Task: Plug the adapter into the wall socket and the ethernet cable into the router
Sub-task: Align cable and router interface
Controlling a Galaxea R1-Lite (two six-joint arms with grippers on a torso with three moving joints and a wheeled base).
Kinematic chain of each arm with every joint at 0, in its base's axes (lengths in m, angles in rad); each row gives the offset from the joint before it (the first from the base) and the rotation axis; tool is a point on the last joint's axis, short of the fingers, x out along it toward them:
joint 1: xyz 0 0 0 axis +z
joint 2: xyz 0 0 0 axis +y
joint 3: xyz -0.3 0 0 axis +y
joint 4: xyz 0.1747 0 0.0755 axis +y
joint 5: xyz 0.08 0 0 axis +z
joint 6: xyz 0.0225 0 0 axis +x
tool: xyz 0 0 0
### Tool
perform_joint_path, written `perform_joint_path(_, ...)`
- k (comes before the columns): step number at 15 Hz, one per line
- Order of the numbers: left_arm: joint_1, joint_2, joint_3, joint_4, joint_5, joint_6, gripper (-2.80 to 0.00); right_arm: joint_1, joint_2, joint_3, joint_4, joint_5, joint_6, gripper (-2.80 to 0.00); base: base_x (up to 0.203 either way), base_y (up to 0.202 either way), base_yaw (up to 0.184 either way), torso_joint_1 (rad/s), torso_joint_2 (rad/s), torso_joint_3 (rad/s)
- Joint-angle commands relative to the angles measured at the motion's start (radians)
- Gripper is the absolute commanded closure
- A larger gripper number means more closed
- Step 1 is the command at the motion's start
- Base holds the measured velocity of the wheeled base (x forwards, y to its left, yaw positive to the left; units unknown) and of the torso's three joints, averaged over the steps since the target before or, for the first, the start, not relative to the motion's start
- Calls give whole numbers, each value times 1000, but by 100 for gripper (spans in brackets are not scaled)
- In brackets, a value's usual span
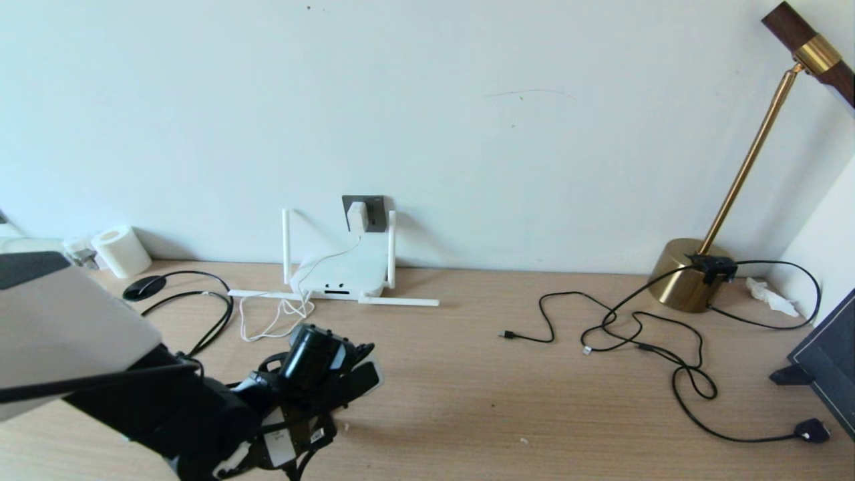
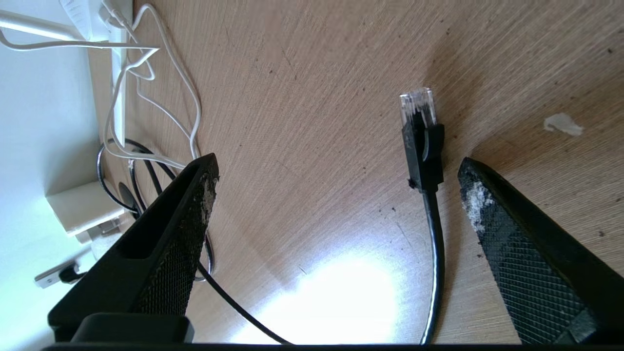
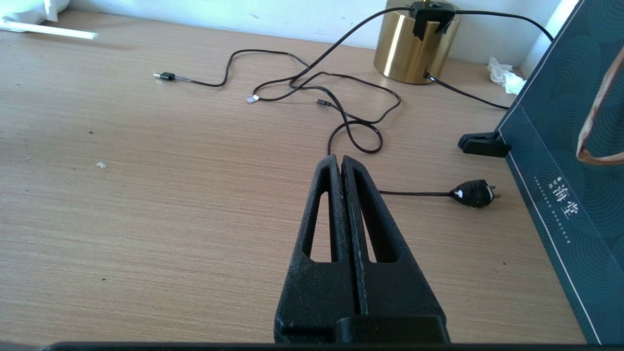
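The setting is a home or small office room. Indicators: a wood-grain desk (image 1: 467, 374) against a plain white wall (image 1: 467, 100), a brass desk lamp (image 1: 688, 274), a router (image 1: 340, 274) below a wall socket (image 1: 374, 207), loose cords (image 1: 634, 334), and a toilet-paper roll (image 1: 121, 250).

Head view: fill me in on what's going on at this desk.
The adapter already sits in the wall socket, its white cord running down to the router on the desk. The left gripper hangs wide open over the ethernet cable, whose clear plug lies loose on the wood between the fingers, closer to one of them and not gripped. The router's ports look unplugged. The right gripper is shut and empty above the desk, near the lamp cords.
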Motion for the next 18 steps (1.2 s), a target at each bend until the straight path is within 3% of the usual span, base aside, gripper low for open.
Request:
perform_joint_path(1, 0, 17, -3, -3, 3, 4, -280, 0, 0, -1, 0, 0, -1, 0, 0, 0, 0, 0, 0, 0)
perform_joint_path(18, 40, 47, -15, -3, 5, 4, -280, 0, 0, 1, 0, 0, -1, 0, 0, 0, 0, 0, 0, 0)
